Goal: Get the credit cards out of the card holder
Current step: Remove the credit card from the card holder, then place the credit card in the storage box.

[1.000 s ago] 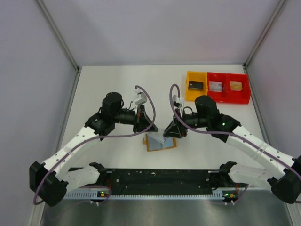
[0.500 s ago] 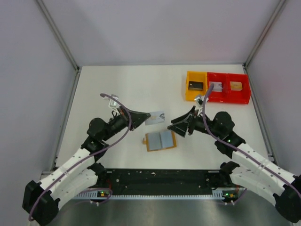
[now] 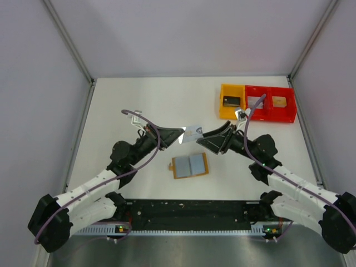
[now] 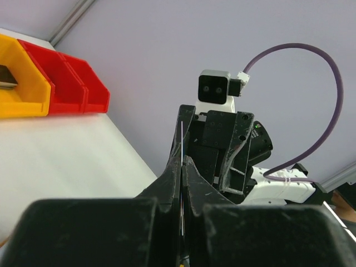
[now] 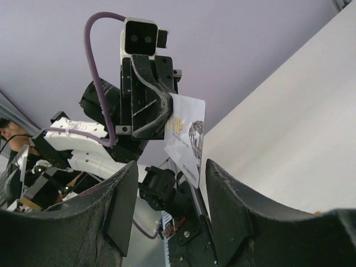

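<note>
The credit card (image 3: 192,133) is hanging in the air above the counter (image 3: 144,105), between the two arms. The left claw (image 3: 181,135) is pinching it by one end, with its jaws squeezed tight on it. The card is sticking out to the right, toward the other arm. In the right wrist view the card (image 5: 186,139) is showing its pale face with some small print and a picture on it. In the left wrist view it is showing only as a thin line between the black fingers (image 4: 172,183).

The right claw (image 3: 203,139) is facing the left one, with its tips just beside the free end of the card. Its jaws are standing partly open and it is holding nothing. I cannot tell if a tip is touching the card.

The card holder (image 3: 189,166) is lying flat and open on the counter, just below the two claws and near the front. Its grey-blue inside is facing up and its tan edge is showing all around. Neither claw is touching it.

A yellow tray (image 3: 223,103) and two red trays (image 3: 270,118) are sitting in a row at the far right of the counter, each with a small flat thing in it.
</note>
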`<state>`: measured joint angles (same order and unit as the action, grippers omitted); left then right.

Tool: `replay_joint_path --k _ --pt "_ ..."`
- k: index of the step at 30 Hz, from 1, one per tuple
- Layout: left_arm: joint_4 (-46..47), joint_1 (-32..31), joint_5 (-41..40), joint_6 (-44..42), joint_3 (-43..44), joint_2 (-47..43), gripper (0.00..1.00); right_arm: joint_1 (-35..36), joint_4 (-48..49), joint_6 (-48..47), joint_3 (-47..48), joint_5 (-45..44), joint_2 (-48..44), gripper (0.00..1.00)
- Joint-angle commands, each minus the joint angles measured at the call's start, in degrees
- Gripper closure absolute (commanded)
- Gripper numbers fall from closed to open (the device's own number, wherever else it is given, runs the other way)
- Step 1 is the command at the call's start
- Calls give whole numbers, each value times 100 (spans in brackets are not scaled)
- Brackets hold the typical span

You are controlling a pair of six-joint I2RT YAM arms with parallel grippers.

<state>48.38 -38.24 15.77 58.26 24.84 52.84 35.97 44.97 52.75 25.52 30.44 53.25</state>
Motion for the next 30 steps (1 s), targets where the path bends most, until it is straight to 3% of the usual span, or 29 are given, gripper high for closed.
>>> replay_joint_path --k 1,5,11,14,19,22,26,30 --pt "787 -210 -267 45 258 165 100 77 627 174 199 -134 150 51" --pt "954 -324 -267 89 328 367 100 95 715 183 208 -231 185 62" --pt "849 -325 -346 -7 320 385 99 77 391 78 252 -424 63 100" --pt "516 -246 -601 -165 250 228 83 -10 -241 -133 339 -521 -113 100" --pt "-1538 333 -567 -788 626 -291 32 -580 -1857 -581 621 -828 -508 100" --pt "-3084 843 -225 -1552 1196 -441 13 -1160 -2964 -845 1006 -925 -535 100" --pt "-5061 1520 242 -2589 2154 -275 7 -2231 -3810 -1065 1385 -961 -229 100" --pt "-6680 2012 146 -3618 2850 6 7 -3260 -4198 -1293 1850 -934 516 100"
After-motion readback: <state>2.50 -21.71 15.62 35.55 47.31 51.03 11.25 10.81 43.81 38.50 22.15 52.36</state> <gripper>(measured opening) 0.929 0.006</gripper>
